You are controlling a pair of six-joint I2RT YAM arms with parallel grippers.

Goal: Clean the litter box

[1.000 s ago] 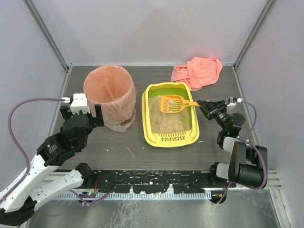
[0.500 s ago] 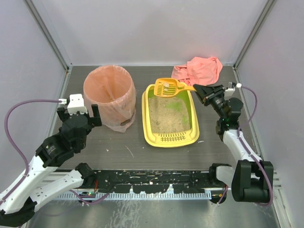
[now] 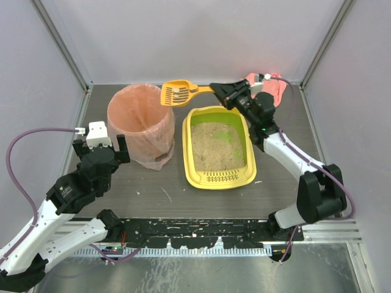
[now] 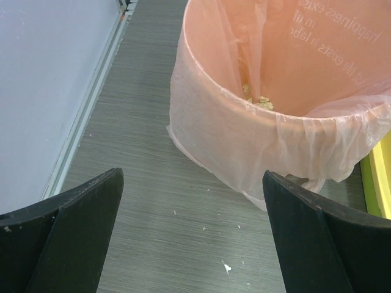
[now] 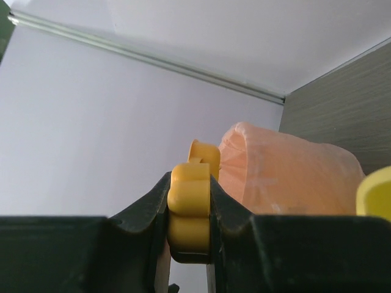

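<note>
The yellow litter box (image 3: pixel 190 160) with green inner walls and sandy litter lies mid-table; its rim (image 4: pixel 382 177) and a corner (image 5: pixel 375 193) show in the wrist views. My right gripper (image 3: pixel 223 91) is shut on the handle of the orange slotted scoop (image 3: pixel 176 93), whose head holds some clumps and hangs in the air by the back right rim of the pink-bagged bin (image 3: pixel 139 119). The right wrist view shows the handle (image 5: pixel 190 201) clamped between the jaws. My left gripper (image 3: pixel 101 151) is open and holds nothing, high by the bin's near left side (image 4: pixel 269 122).
A crumpled pink cloth (image 3: pixel 274 86) lies at the back right, partly behind my right arm. Small white crumbs (image 4: pixel 226 267) dot the dark tabletop in front of the bin. Some clumps (image 4: pixel 256 101) lie inside the bin. Grey walls close in the table on three sides.
My right arm has lifted the scoop out of the litter box and swung it back and left, up to the bin's rim. The left arm shifted slightly, still open.
</note>
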